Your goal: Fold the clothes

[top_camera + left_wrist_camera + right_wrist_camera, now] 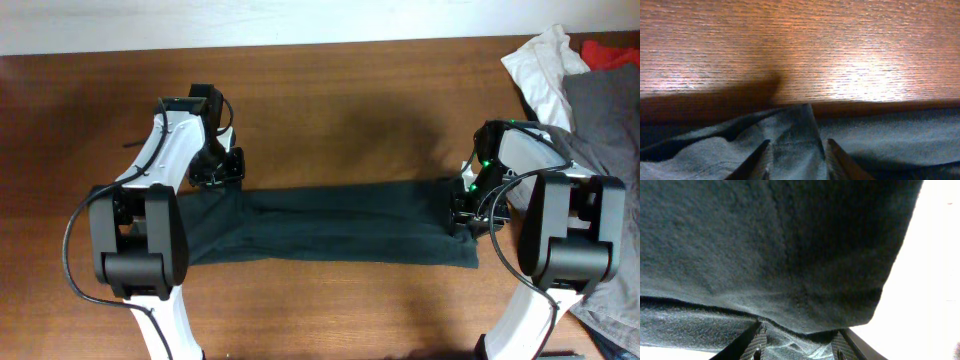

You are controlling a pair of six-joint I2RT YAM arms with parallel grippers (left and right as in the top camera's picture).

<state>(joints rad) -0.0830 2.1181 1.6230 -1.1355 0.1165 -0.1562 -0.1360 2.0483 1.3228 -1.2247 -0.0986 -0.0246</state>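
A dark T-shirt (pixel 340 225) is lying as a long band across the middle of the wooden surface (pixel 330 90). Its far edge near the left end is between the fingers of the left tool (pixel 219 168) and its right end between those of the right tool (pixel 462 208) — both part open. A lengthwise fold seems under way; next, both grips would need to be closed, lifted together and carried over evenly.

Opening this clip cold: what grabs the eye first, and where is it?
A black T-shirt lies as a long narrow band across the middle of the wooden table. The left gripper is at one end and the right gripper at the other, each with cloth between its fingers. On the right side, a white garment and a grey garment lie heaped together.
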